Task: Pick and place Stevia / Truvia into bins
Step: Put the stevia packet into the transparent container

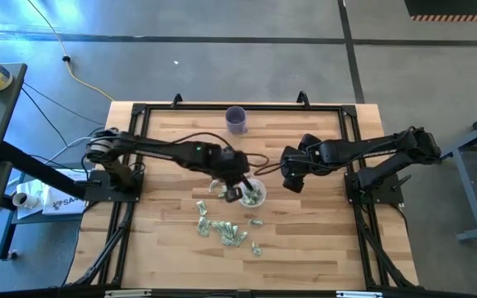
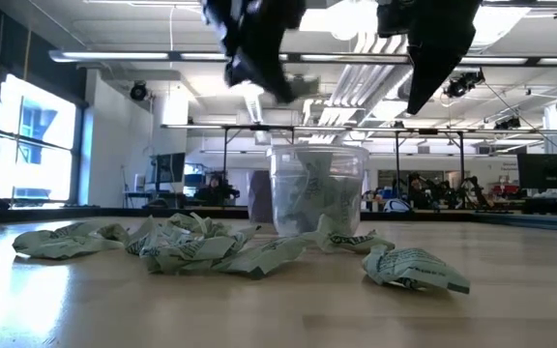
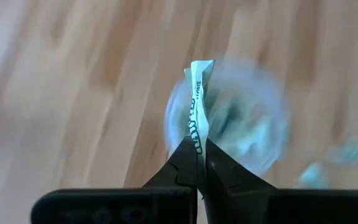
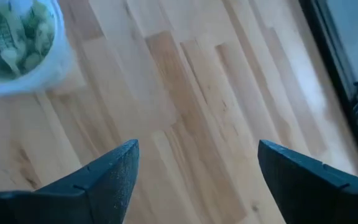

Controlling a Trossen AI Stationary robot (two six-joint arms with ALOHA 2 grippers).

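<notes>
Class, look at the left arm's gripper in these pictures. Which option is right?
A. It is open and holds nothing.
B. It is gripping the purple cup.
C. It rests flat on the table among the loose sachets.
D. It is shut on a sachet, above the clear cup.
D: in the left wrist view the left gripper pinches a sachet between closed fingers, with the clear cup just below it.

Grey concrete floor (image 1: 222, 50), bright windows (image 2: 27, 145) at left, ceiling pipes, cluttered workbenches (image 2: 433, 198) behind.

Clear cup (image 3: 229, 118) blurred in left wrist view; sachet (image 3: 197, 106) bottom hidden between fingers (image 3: 182, 168).
</notes>
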